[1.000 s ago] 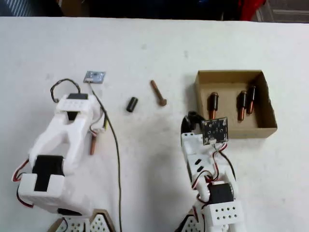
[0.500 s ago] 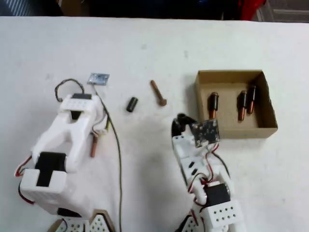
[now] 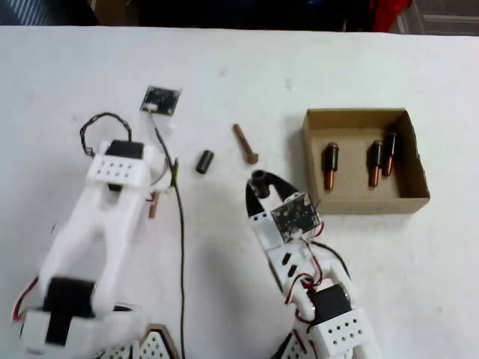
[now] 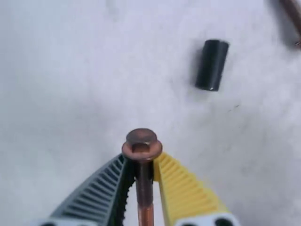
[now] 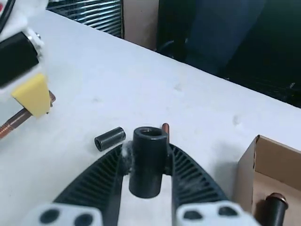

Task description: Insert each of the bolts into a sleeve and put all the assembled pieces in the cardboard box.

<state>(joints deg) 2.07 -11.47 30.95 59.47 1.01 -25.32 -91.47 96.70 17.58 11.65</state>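
Mating step. Left end effector [image 4: 141, 162] clamps a copper bolt [image 4: 142, 143]. Right end effector [image 5: 146, 153] clamps a black sleeve [image 5: 146, 167] bore-up, just outside the cardboard box [image 3: 359, 114]. Next: align bolt tip with bore, push in.

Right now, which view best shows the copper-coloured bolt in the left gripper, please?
Left wrist view: the copper-coloured bolt sits close up, head and shank clear, in the left gripper. High view shows a stub; right wrist view, some shank.
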